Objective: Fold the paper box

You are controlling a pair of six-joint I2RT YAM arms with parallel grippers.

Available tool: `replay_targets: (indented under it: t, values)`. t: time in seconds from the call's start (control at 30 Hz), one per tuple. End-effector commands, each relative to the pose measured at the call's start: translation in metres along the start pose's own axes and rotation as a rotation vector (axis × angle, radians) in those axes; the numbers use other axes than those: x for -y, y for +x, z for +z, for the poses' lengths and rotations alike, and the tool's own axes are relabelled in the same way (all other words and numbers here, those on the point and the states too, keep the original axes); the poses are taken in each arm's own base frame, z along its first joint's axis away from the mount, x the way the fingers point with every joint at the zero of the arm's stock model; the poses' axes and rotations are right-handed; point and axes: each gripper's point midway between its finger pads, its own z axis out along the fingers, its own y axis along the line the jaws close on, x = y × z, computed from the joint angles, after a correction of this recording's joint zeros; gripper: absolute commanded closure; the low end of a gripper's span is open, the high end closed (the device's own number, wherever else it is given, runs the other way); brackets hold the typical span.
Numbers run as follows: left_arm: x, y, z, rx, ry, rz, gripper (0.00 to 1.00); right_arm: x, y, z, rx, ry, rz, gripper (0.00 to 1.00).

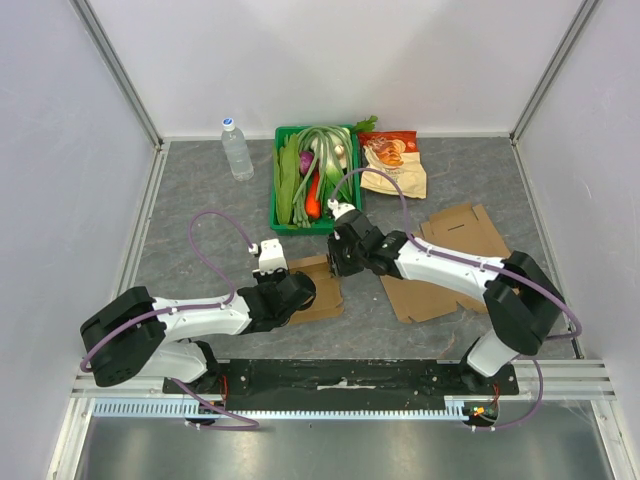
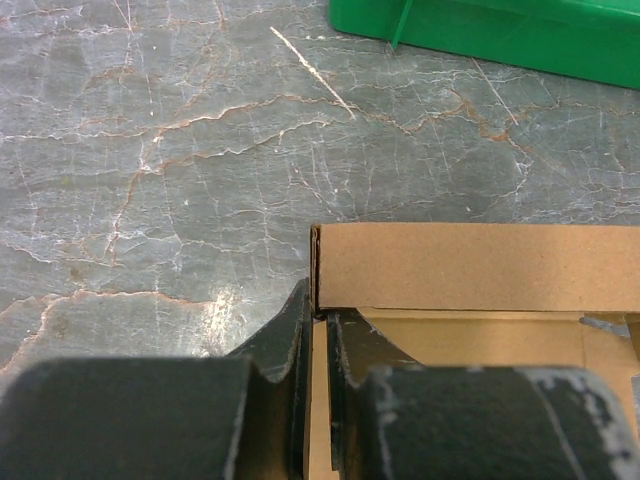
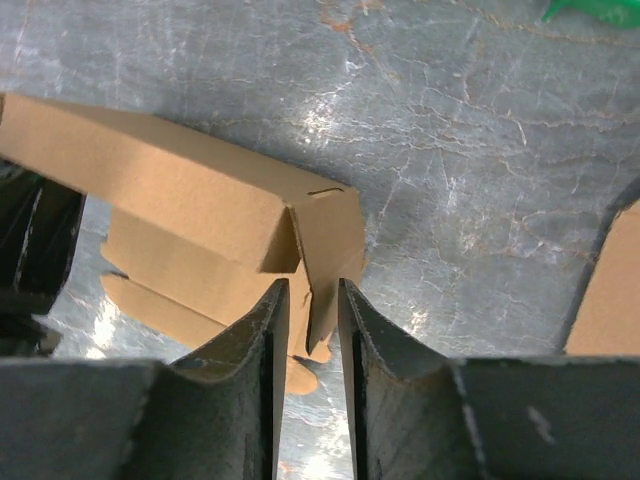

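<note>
1. On the bench (image 1: 200, 210), just ahead of the two arm bases, sits the paper box (image 1: 322, 296). It is a small brown cardboard piece, only partly folded. The left jaws are at its left side and the right jaws at its far right corner.
2. The left jaws are pressed together on an upright side wall of the paper box, right at a corner. In the left wrist view the thin card stands edge-on between the two dark fingers (image 2: 280, 345), with no gap showing on either side.
3. From that pinched corner a long raised wall runs off to the right, with the box floor lying flat in front of it.
4. The right jaws stand slightly spread. In the right wrist view the corner of a bent end flap hangs in the narrow gap between the fingers (image 3: 250, 345), and the bench shows through lower down. I cannot tell whether either finger touches the flap.
5. Beneath that raised corner, further layers of card lie flat on the bench.
6. A flat cardboard blank (image 1: 465, 232) lies to the right of the box, partly under the right arm (image 1: 450, 268).
7. Behind the box, near but apart from it, is a green crate (image 1: 279, 190) full of vegetables.
8. A water bottle (image 1: 236, 148) stands upright to the crate's left, and a snack bag (image 1: 392, 165) lies just beside its right.
</note>
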Motion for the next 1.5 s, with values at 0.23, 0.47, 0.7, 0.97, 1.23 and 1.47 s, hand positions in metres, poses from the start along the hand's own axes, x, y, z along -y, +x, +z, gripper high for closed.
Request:
replay_targets:
  t: [0.23, 0.47, 0.7, 0.97, 1.23, 1.47]
  values:
    - [0.005, -0.011, -0.001, 0.045, 0.007, -0.034, 0.98, -0.019, -0.026, -0.033, 0.224, -0.291, -0.376, 0.43]
    - [0.005, -0.011, -0.001, 0.046, 0.007, -0.031, 0.98, 0.025, -0.066, -0.058, 0.353, -0.149, -0.278, 0.41]
    - [0.006, -0.011, -0.001, 0.044, 0.007, -0.028, 0.98, 0.059, -0.051, -0.037, 0.241, 0.025, -0.394, 0.49]
    - [0.008, -0.011, 0.000, 0.042, 0.003, -0.019, 0.98, 0.018, -0.032, -0.007, 0.279, -0.128, -0.532, 0.54]
    - [0.008, -0.011, 0.000, 0.041, 0.000, -0.016, 0.98, -0.018, -0.018, -0.003, 0.295, -0.253, -0.604, 0.54]
    - [0.010, -0.011, 0.000, 0.040, 0.002, -0.007, 0.98, -0.022, -0.019, -0.001, 0.357, -0.266, -0.593, 0.51]
